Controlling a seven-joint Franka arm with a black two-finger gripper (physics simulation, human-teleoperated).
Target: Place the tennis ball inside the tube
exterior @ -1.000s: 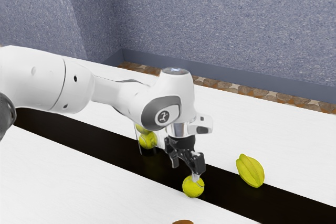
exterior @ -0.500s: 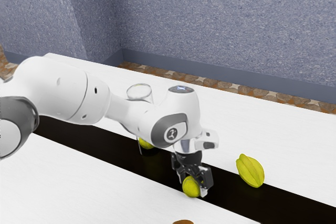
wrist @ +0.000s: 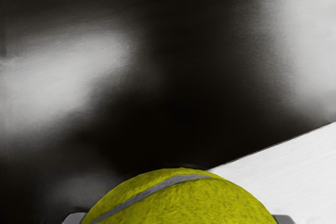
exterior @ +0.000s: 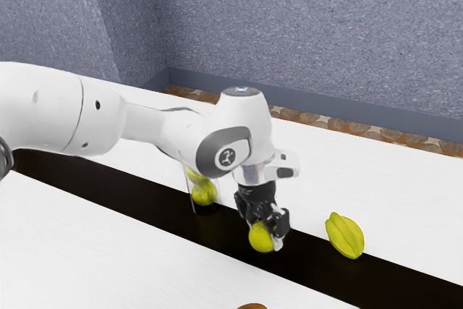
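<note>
Gripper (exterior: 262,230): closed about the tennis ball (exterior: 261,239), one finger on either side. The opposed grasp presumably serves to stop the ball rolling away and to leave its underside free to enter the tube first. The ball lies against the black strip (exterior: 137,195) as seen; whether it clears the surface cannot be told with certainty. The step in hand is judged to be the lift, with the carry to follow.

Tube (exterior: 192,204): clear, upright, at ten o'clock from the gripper in the exterior view, its upper part behind the arm (exterior: 69,110). Two further balls (exterior: 204,192) are stacked inside, the narrow wall probably keeping them in column. Insertion would call for a raise above the mouth and careful centring, since a ball caught on the rim could tip the tube.

Surroundings, exterior view: star fruit (exterior: 345,235) at three o'clock, apart from the gripper; brown object (exterior: 252,306) at six o'clock, cut by the frame; white counter (exterior: 405,186) beneath.

Comparison of views: the exterior view supplies the tube and its position relative to the gripper. The wrist view adds the pale seam (wrist: 152,188) curving over the held ball and the finger ends flanking it.
</note>
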